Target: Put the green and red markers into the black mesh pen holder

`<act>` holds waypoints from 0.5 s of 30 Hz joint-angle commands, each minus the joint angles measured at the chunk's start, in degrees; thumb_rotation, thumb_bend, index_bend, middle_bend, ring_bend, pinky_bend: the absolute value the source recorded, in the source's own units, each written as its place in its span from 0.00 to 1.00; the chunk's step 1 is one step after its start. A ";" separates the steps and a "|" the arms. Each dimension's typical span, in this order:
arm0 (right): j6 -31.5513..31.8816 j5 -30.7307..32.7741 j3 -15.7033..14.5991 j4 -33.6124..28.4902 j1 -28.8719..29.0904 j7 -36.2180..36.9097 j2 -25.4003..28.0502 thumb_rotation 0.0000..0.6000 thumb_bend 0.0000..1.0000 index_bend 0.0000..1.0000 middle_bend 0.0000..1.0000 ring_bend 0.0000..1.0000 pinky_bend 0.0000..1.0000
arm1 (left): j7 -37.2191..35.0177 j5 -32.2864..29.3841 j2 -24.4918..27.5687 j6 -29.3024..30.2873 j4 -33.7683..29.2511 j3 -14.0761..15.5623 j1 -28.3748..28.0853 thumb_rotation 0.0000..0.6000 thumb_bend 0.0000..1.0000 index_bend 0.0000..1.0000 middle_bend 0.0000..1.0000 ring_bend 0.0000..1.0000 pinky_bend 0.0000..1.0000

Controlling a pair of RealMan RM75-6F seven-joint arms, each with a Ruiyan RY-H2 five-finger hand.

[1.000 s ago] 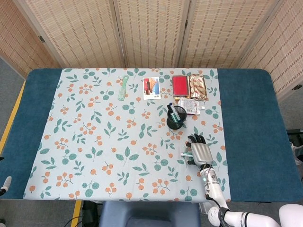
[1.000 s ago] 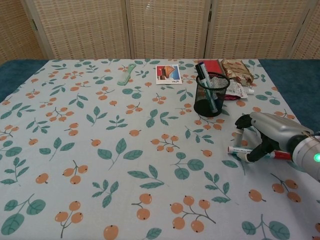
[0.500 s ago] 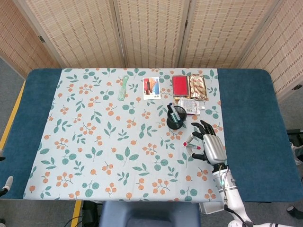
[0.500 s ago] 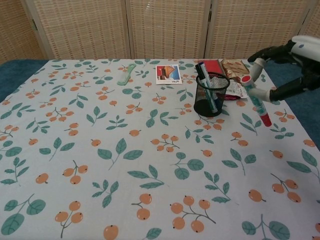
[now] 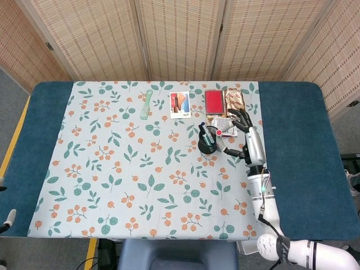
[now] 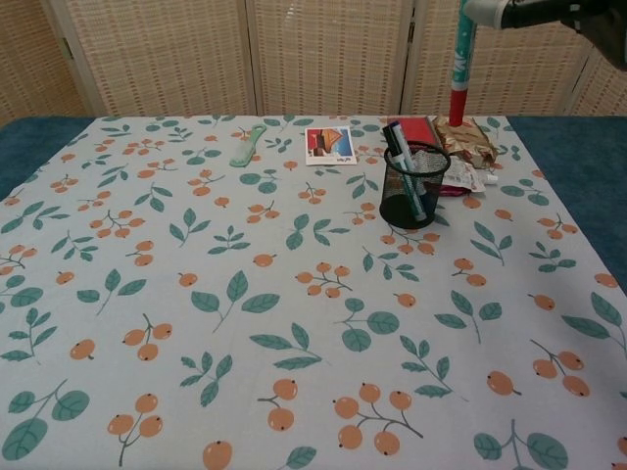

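Observation:
The black mesh pen holder (image 5: 208,141) (image 6: 413,186) stands on the floral cloth at the right of centre. A green marker (image 5: 202,133) (image 6: 402,157) leans inside it, beside another dark pen. My right hand (image 5: 248,139) (image 6: 545,12) grips the red marker (image 5: 220,133) (image 6: 458,67) and holds it upright in the air. In the chest view the marker hangs high, above and slightly right of the holder, red end down. In the head view its end shows just over the holder's right rim. My left hand just shows at the left edge of the head view.
Behind the holder lie a red case (image 5: 214,102), a brown snack packet (image 5: 235,103) and a small wrapper (image 5: 224,124). A picture card (image 5: 180,105) and a green comb (image 5: 146,104) lie further left. The blue table (image 5: 298,146) shows bare past the cloth's right edge.
My right hand picked the red marker up off the cloth at the front right, raised it and carried it back toward the holder, turning it from lying flat to upright.

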 commanded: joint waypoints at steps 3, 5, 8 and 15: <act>-2.69 5.96 2.26 9.93 4.83 -0.60 -5.39 1.00 0.34 0.63 0.15 0.00 0.00 | -0.88 -0.83 0.31 -0.11 0.44 -0.33 0.03 1.00 0.40 0.00 0.30 0.15 0.29; -4.88 7.51 2.76 13.02 5.65 1.07 -6.21 1.00 0.34 0.63 0.15 0.00 0.00 | -1.02 -1.03 0.43 0.07 0.44 -0.43 0.15 1.00 0.40 0.00 0.30 0.15 0.29; -8.12 8.76 3.19 17.44 7.02 3.25 -7.33 1.00 0.33 0.63 0.15 0.00 0.00 | -1.26 -0.75 0.54 0.26 0.27 -0.31 0.28 1.00 0.40 0.00 0.30 0.15 0.29; -11.77 9.53 3.53 26.63 11.28 4.47 -11.54 1.00 0.33 0.63 0.15 0.00 0.00 | -2.17 -0.54 0.91 1.20 0.20 -0.30 0.84 1.00 0.40 0.00 0.30 0.15 0.29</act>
